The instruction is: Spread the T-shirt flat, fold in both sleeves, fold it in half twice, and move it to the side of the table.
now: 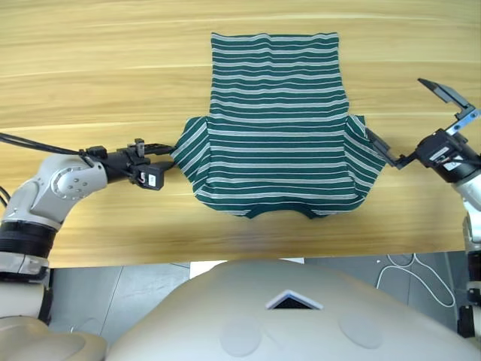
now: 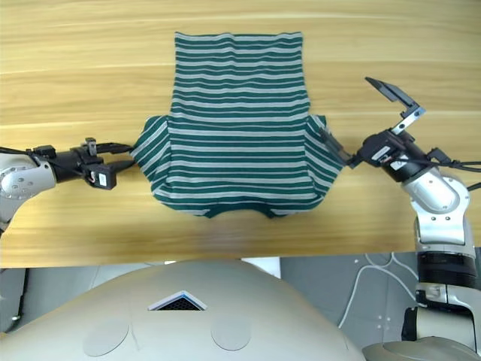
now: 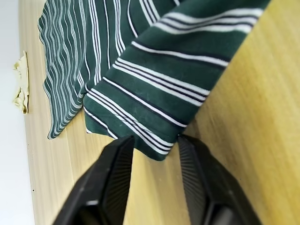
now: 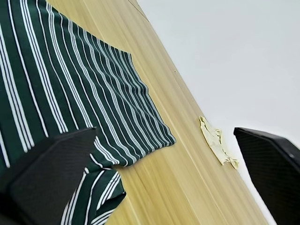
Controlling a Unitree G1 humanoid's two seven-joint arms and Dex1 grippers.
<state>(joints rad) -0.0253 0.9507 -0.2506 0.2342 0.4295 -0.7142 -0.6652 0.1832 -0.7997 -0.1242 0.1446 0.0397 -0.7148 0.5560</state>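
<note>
The green T-shirt (image 1: 278,128) with white stripes lies flat on the wooden table (image 1: 90,75), collar toward me and hem at the far side. Both short sleeves stick out at its sides. My left gripper (image 1: 167,153) lies low on the table at the left sleeve (image 3: 154,93). It is open, and the sleeve's cuff edge sits between its two fingers (image 3: 115,164). My right gripper (image 1: 394,107) is wide open at the right sleeve (image 1: 364,150). Its lower finger hovers above the sleeve's outer edge, and the upper finger (image 1: 447,94) stands raised above the table.
Bare wood stretches to both sides of the shirt and beyond its hem. The table's near edge runs just below the collar. A small yellowish scrap (image 4: 216,143) lies past the far edge. Cables (image 1: 406,274) lie on the floor at the right.
</note>
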